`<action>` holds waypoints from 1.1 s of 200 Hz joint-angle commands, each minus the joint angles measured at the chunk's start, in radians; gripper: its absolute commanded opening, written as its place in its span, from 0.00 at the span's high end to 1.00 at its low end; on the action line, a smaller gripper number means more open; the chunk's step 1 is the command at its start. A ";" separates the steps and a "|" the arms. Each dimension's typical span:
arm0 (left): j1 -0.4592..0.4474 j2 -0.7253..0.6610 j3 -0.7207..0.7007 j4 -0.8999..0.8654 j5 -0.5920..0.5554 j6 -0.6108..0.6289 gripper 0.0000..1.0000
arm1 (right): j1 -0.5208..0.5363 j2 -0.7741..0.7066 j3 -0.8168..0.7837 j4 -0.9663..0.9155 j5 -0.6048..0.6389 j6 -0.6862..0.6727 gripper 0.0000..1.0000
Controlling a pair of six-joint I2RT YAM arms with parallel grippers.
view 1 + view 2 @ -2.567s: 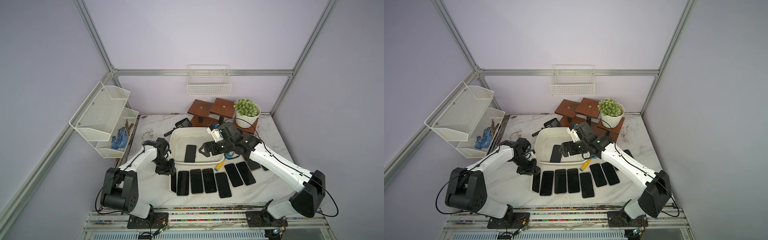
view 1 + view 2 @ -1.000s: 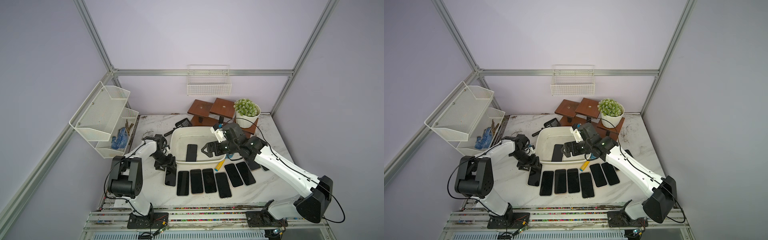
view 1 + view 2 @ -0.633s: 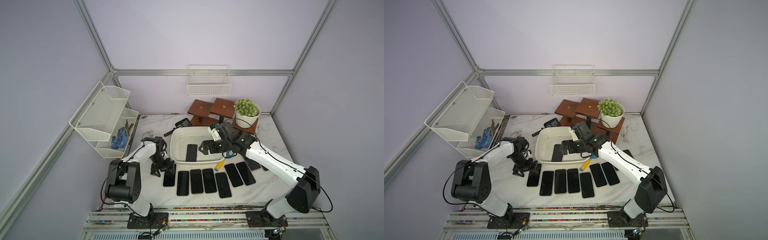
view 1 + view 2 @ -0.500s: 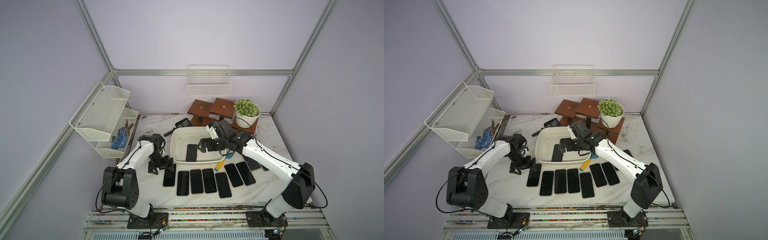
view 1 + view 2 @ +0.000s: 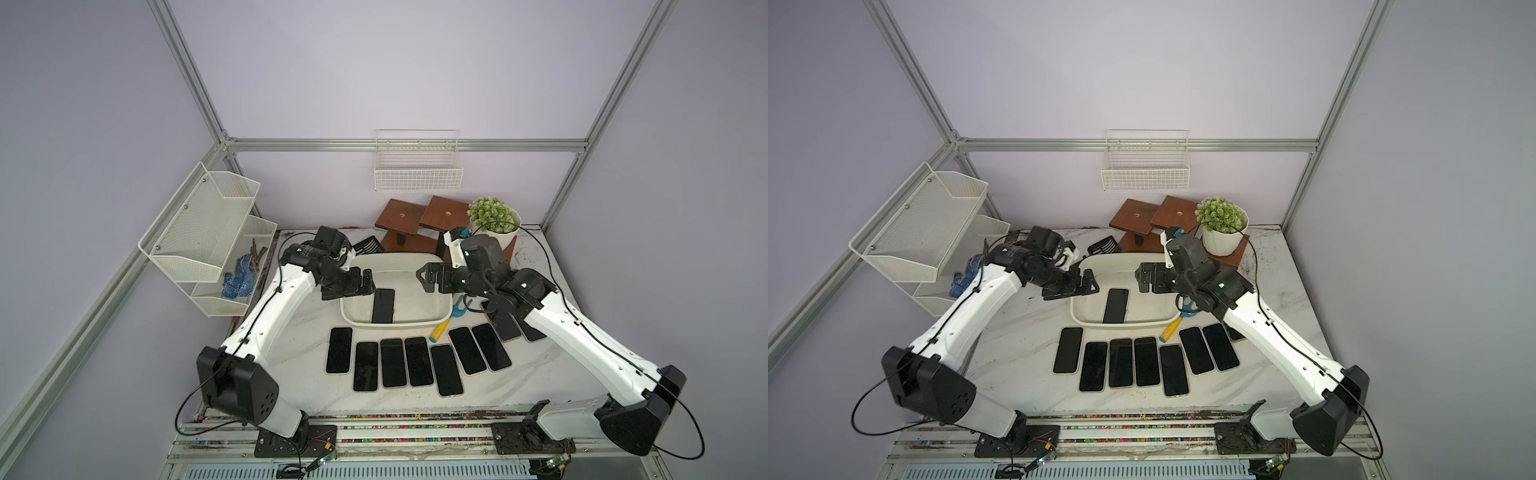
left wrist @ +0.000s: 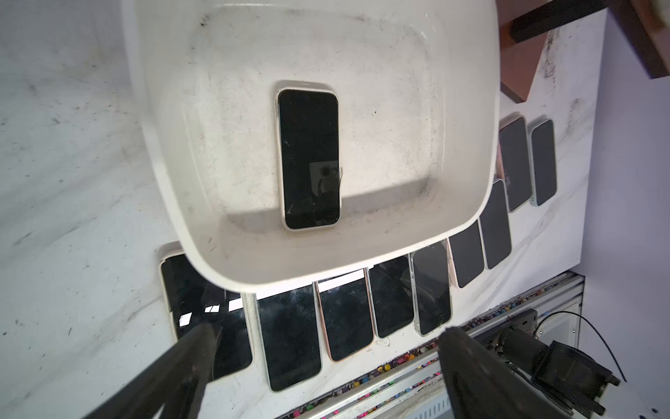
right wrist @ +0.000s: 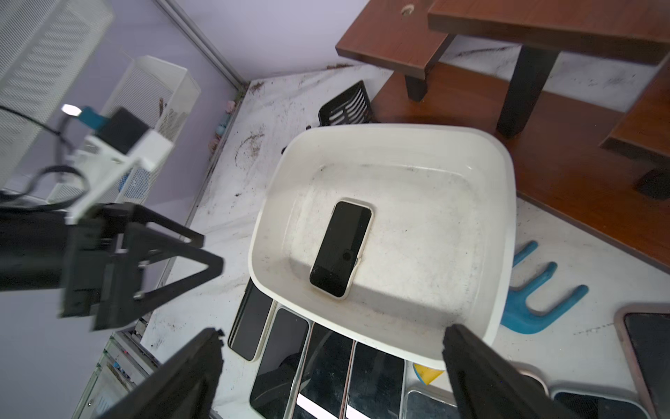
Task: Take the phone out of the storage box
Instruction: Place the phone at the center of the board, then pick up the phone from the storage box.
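The storage box [image 5: 397, 329], a shallow white tub, sits mid-table in both top views [image 5: 1126, 329]. One dark-screened phone [image 5: 383, 305] lies flat inside it, near the front wall, and shows in both wrist views [image 6: 308, 159] [image 7: 340, 248]. My left gripper [image 5: 365, 284] hangs open and empty above the box's left rim [image 6: 328, 330]. My right gripper [image 5: 422, 279] hangs open and empty above the box's right side [image 7: 331, 332]. Both point inward toward each other, apart from the phone. The left gripper [image 7: 145, 254] also shows in the right wrist view.
Several phones [image 5: 392, 362] lie in a row on the marble in front of the box, with more under my right arm. A blue rake with a yellow handle [image 5: 457, 309] lies right of the box. Wooden stands [image 5: 419, 216], a potted plant [image 5: 494, 220], a black spatula [image 5: 368, 245] stand behind; mesh rack [image 5: 208, 237] at left.
My left gripper let go of a phone at the row's left end, opened wide and rose back to the box's left rim. My right gripper stayed open over the box.
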State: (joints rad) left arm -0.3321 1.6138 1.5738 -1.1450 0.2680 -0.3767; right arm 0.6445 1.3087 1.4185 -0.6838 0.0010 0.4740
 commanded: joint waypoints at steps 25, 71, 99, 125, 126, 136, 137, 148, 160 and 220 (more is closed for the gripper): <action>-0.078 0.217 0.168 0.009 -0.107 0.082 0.00 | -0.018 -0.140 -0.118 -0.012 0.026 0.005 0.00; -0.118 0.394 0.257 -0.008 -0.177 0.137 0.00 | -0.019 -0.253 -0.234 0.001 -0.010 0.039 0.00; -0.125 0.455 0.284 -0.004 -0.205 0.148 0.00 | -0.018 -0.280 -0.271 0.020 -0.037 0.058 0.00; -0.130 0.504 0.307 0.001 -0.200 0.157 0.00 | -0.018 -0.279 -0.271 0.018 -0.048 0.056 0.00; -0.131 0.505 0.307 0.001 -0.200 0.157 0.00 | -0.019 -0.279 -0.271 0.018 -0.048 0.055 0.00; -0.131 0.521 0.313 0.005 -0.201 0.159 0.00 | -0.019 -0.276 -0.267 0.015 -0.052 0.054 0.00; -0.132 0.523 0.314 0.005 -0.202 0.159 0.00 | -0.019 -0.275 -0.267 0.015 -0.053 0.053 0.00; -0.133 0.541 0.322 0.005 -0.202 0.159 0.00 | -0.019 -0.272 -0.265 0.013 -0.055 0.051 0.00; -0.134 0.562 0.331 0.007 -0.200 0.159 0.00 | -0.019 -0.269 -0.262 0.012 -0.059 0.048 0.00; -0.151 0.638 0.362 0.021 -0.200 0.144 0.00 | -0.018 -0.252 -0.254 0.003 -0.067 0.029 0.00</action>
State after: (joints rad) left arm -0.4690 2.2322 1.9026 -1.1374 0.0742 -0.2420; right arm 0.6296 1.0512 1.1488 -0.6849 -0.0593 0.5156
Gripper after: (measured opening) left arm 0.996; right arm 0.999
